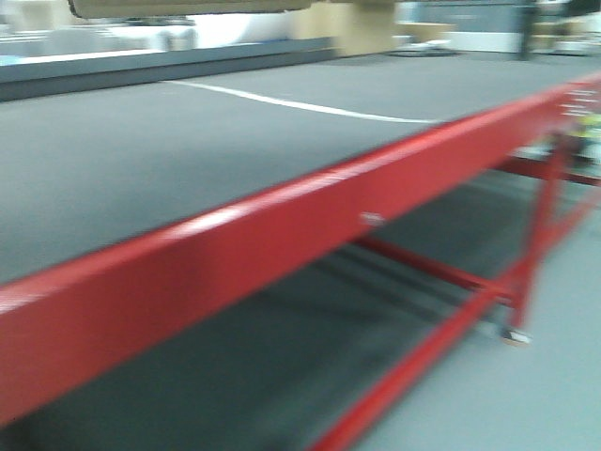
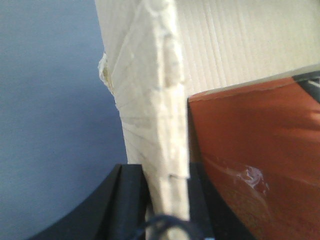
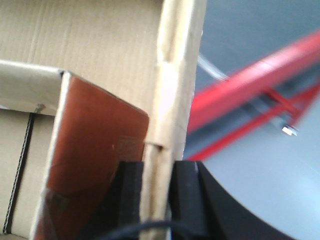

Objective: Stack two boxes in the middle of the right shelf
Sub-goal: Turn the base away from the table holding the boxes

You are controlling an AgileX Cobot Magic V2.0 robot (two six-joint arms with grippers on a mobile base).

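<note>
Gripping 2 opposite walls lets you carry the box (image 3: 90, 40) level. Your left jaws are pinched tight on 1 wall's rim, your right jaws on the other. It hangs in the air, apparently on your side of the tabletop's (image 1: 188, 160) red edge. The open side is likely up, the long axis probably arm to arm. The shelf is out of view.

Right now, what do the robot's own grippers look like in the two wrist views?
The left gripper shows two matte black, blocky fingers with flat inner faces; a thin dark cable loops low between them. The right gripper looks the same, with its own dark cable. No markings are visible on either.
</note>
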